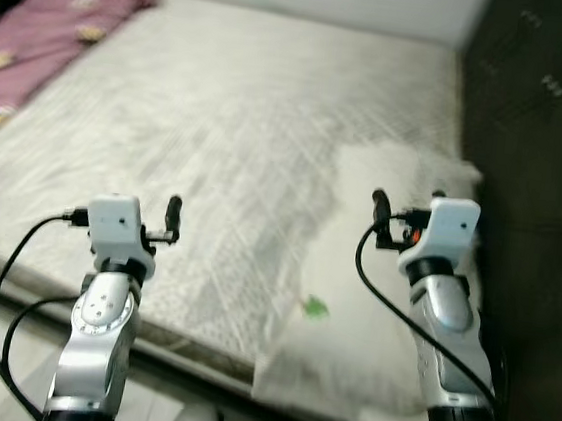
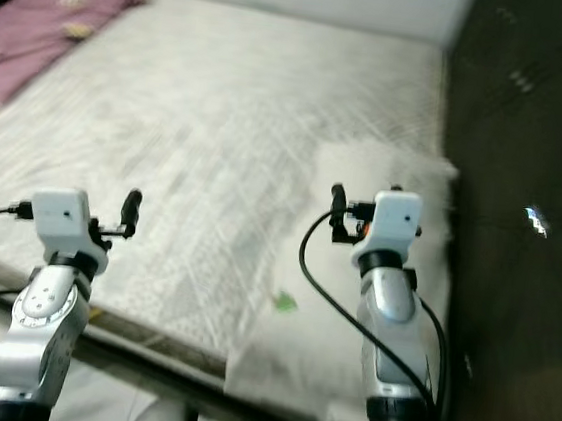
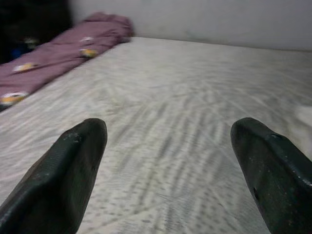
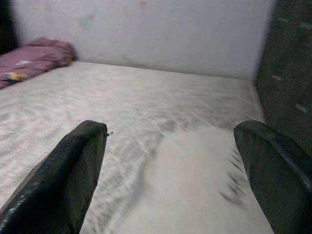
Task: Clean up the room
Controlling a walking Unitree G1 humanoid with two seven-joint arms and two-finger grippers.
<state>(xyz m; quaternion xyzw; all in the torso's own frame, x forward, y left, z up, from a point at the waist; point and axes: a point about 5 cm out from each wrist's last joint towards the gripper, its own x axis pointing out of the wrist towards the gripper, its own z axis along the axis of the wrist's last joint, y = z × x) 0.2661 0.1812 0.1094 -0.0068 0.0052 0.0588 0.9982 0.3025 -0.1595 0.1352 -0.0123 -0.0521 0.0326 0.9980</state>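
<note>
A: What is lying ahead?
B: A bed with a pale patterned mattress (image 1: 229,135) is filling the room, running up to a white wall (image 4: 156,29); the head views are blurring slightly.
A: And at the left?
B: A purple blanket (image 1: 49,25) is lying bunched along the mattress's left edge. The left hand (image 3: 168,146) is hovering above the near edge, released, its fingers (image 3: 73,165) standing wide apart and gripping nothing.
A: Further right?
B: A white pillow (image 1: 374,281) is resting on the near right corner, a small green mark (image 1: 315,309) on it. The right hand (image 4: 170,146) is hovering high over that pillow, also released. A dark panel (image 1: 539,147) is standing at the far right.
</note>
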